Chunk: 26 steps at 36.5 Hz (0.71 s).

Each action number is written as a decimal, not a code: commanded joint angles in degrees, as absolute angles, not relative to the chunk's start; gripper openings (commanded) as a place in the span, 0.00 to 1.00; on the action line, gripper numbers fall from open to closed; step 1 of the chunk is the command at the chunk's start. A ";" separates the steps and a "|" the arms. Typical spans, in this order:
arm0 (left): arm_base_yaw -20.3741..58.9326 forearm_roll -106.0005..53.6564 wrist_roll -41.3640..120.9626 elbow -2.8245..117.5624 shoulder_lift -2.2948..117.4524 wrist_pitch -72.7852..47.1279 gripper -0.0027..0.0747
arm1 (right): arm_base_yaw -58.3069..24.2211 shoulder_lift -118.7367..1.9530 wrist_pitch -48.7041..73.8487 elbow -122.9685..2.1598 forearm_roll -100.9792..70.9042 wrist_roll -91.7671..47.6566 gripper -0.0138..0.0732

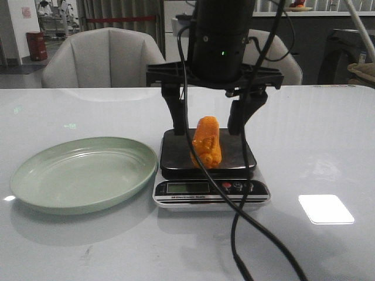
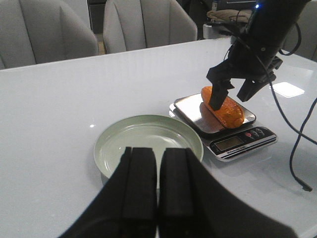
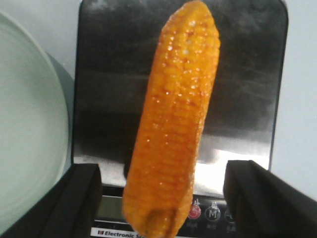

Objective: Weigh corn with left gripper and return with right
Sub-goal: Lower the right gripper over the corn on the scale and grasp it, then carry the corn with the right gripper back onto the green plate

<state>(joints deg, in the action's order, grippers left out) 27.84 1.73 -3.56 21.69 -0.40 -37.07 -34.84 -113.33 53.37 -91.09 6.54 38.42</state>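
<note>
The orange-yellow corn [image 1: 207, 143] [image 2: 225, 108] [image 3: 176, 119] lies lengthwise on the dark platform of the scale [image 1: 176, 155] [image 2: 190, 106] [image 3: 109, 74], its near end at the platform's front edge. My right gripper [image 1: 208, 126] [image 2: 231, 99] [image 3: 171, 198] hangs right above it, open, one finger on each side with a gap to the cob. In the left wrist view my left gripper [image 2: 158, 153] is shut on nothing, held back above the table on the near side of the plate. The left gripper does not show in the front view.
A pale green plate [image 1: 82, 172] [image 2: 148, 139] [image 3: 25, 124] lies bare just left of the scale. A black cable [image 1: 252, 234] hangs from the right arm across the scale's front to the near table edge. Grey chairs [image 1: 99, 58] stand behind the table.
</note>
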 commanded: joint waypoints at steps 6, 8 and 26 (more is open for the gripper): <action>27.91 1.72 -3.46 23.04 -1.49 -32.14 0.18 | -34.70 -113.09 53.09 -93.20 5.14 39.62 0.63; 27.91 1.72 -3.46 23.04 -1.49 -32.14 0.18 | -34.70 -113.80 53.46 -93.25 3.64 39.62 0.51; 27.91 1.72 -3.46 23.04 -1.49 -32.14 0.18 | -40.42 -114.17 46.38 -102.25 -4.51 38.29 0.33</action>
